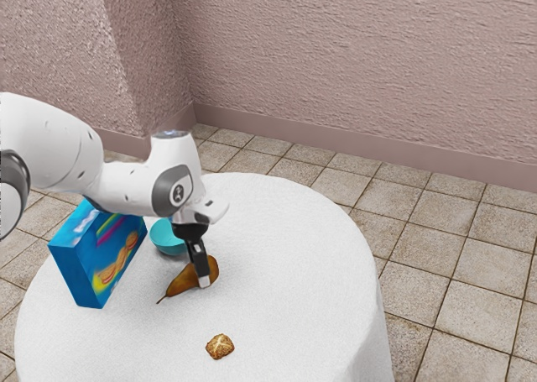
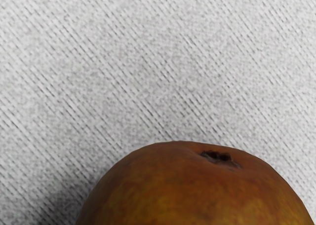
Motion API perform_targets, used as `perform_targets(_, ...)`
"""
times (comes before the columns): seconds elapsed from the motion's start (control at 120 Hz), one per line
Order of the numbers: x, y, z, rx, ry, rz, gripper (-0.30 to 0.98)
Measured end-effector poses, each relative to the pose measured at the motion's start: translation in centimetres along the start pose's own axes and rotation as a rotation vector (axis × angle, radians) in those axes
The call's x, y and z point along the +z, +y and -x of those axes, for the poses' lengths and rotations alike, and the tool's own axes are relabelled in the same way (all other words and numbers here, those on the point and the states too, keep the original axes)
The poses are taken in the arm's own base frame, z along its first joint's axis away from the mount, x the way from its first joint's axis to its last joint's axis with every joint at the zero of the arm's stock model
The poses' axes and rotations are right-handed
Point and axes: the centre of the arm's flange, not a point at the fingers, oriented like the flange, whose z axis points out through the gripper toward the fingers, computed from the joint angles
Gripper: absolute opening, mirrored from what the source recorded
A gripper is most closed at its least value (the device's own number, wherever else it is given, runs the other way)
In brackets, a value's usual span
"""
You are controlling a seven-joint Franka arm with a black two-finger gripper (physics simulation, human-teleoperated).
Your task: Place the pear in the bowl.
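Orange-brown pear (image 1: pixel 183 280), turquoise bowl (image 1: pixel 167 241), vivid blue box (image 1: pixel 77 270)

Is a round table (image 1: pixel 289 235) under white cloth (image 1: pixel 357 355) — carries an upright blue box (image 1: pixel 102 264), a teal bowl (image 1: pixel 165 241) just beside it, a pear (image 1: pixel 179 284) on its side near the bowl — and a small brown lump (image 1: pixel 220 346), apart.

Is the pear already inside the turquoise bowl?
No, the exterior view shows the pear at the gripper, outside the turquoise bowl.

The rounded white arm (image 1: pixel 63 151) has grey joint trim (image 1: pixel 161 194), a round marking (image 1: pixel 177 194) — and a black hand (image 1: pixel 204 282).
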Motion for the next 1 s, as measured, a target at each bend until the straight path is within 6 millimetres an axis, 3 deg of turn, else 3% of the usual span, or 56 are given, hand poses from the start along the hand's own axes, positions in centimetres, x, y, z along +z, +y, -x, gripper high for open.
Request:
perform_targets(0.067, 0.0, 0.0, 0.0, -0.005, 0.004, 0.001, 0.71)
perform_targets(0.142, -0.2, 0.0, 0.0, -0.004, 0.009, 0.001, 0.50)
perform_targets(0.267, -1.1, 0.0, -0.1, 0.009, 0.023, -0.011, 0.34)
perform_targets(0.525, -6.5, 0.3, 0.4, 0.020, 0.092, -0.042, 0.28)
perform_targets(0.608, -8.2, -1.0, 1.7, -0.007, 0.110, -0.055, 0.29)
perform_targets(0.792, -12.2, -5.8, 4.4, -0.082, 0.153, -0.116, 0.30)
perform_targets(0.875, -12.7, -7.5, 5.0, -0.101, 0.151, -0.133, 0.30)
perform_targets(1.0, -11.9, -9.5, 4.1, -0.102, 0.126, -0.155, 0.31)
